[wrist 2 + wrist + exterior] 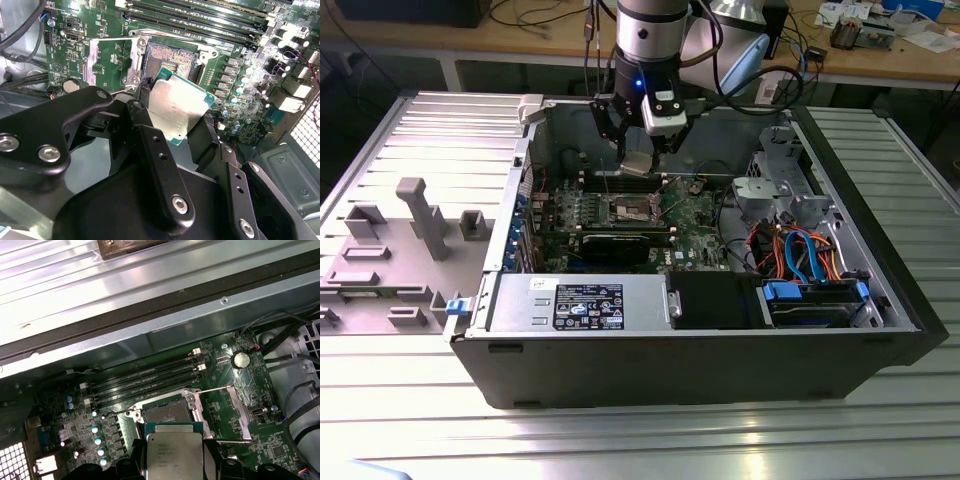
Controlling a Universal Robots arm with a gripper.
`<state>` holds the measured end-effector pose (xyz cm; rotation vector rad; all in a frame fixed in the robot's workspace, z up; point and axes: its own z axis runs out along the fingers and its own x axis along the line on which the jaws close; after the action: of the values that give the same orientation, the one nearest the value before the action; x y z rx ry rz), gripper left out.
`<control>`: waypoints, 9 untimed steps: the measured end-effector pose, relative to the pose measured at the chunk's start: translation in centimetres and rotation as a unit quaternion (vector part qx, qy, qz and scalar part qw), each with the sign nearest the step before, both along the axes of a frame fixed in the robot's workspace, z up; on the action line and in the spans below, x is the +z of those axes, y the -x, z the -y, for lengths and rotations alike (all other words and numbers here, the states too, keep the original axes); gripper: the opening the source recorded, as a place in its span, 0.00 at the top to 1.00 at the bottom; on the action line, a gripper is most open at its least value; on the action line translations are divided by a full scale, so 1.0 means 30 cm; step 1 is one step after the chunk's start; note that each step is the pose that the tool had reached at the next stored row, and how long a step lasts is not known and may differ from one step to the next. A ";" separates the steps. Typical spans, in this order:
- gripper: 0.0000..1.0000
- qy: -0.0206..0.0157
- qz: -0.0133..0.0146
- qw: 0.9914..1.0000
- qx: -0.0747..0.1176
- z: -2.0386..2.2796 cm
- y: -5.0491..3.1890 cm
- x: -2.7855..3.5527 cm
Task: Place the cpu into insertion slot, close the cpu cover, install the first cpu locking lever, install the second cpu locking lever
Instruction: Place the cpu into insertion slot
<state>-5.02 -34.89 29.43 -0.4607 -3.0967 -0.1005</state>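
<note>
On the exterior view's left, a grey moulded holder [410, 225] sits on the table [880, 430] beside the open computer case [700, 365]. Mid-case, the claw [638, 150] is clamped on the chip [636, 165] by opposite edges, which keeps its underside clear. The chip hangs above the socket [632, 208], not yet touching it. In the second wrist view the cover [91, 59] lies folded back, leaving the socket free to take the chip. The grey drive cage [770, 190] stands to the right.

Brushed silvery metal cpu [175, 105], glossy green circuit board [67, 52], ribbed metal table [620, 440]
</note>
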 end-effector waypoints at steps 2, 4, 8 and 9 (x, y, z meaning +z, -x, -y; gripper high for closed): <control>0.45 0.000 0.000 1.000 -0.001 0.000 0.000 0.000; 0.45 0.000 0.000 1.000 -0.002 0.000 0.000 -0.001; 0.45 0.000 0.000 1.000 -0.003 0.000 0.000 -0.001; 0.45 0.000 0.000 1.000 -0.004 0.000 0.000 -0.001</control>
<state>-5.02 -34.89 29.41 -0.4732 -3.0951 -0.1006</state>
